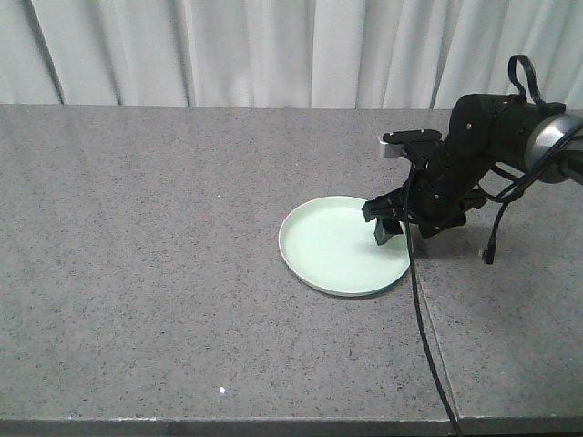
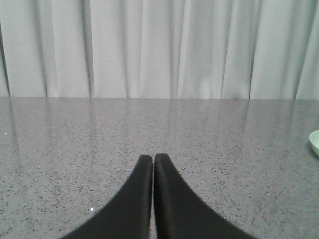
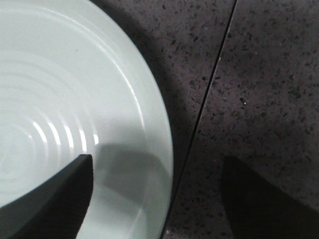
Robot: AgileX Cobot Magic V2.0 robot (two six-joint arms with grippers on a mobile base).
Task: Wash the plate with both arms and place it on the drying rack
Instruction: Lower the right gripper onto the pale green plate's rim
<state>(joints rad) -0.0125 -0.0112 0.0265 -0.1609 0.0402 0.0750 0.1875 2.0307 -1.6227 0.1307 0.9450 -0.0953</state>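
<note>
The pale mint-green plate [image 1: 337, 246] lies flat on the speckled grey counter, right of centre. My right gripper [image 1: 399, 228] is open and straddles the plate's right rim. In the right wrist view one finger is over the plate [image 3: 65, 99] and the other is over the bare counter, with the right gripper [image 3: 157, 162] holding nothing. My left gripper [image 2: 153, 157] is shut and empty, well above the counter, with the plate [image 2: 315, 143] just showing at the right edge. The left arm does not show in the front view. The drying rack is out of view.
A seam in the countertop [image 1: 428, 300] runs from beside the plate to the front edge, also visible as the seam [image 3: 209, 84] next to the rim. A black cable [image 1: 424, 346] hangs along it. White curtains [image 1: 273, 45] close off the back.
</note>
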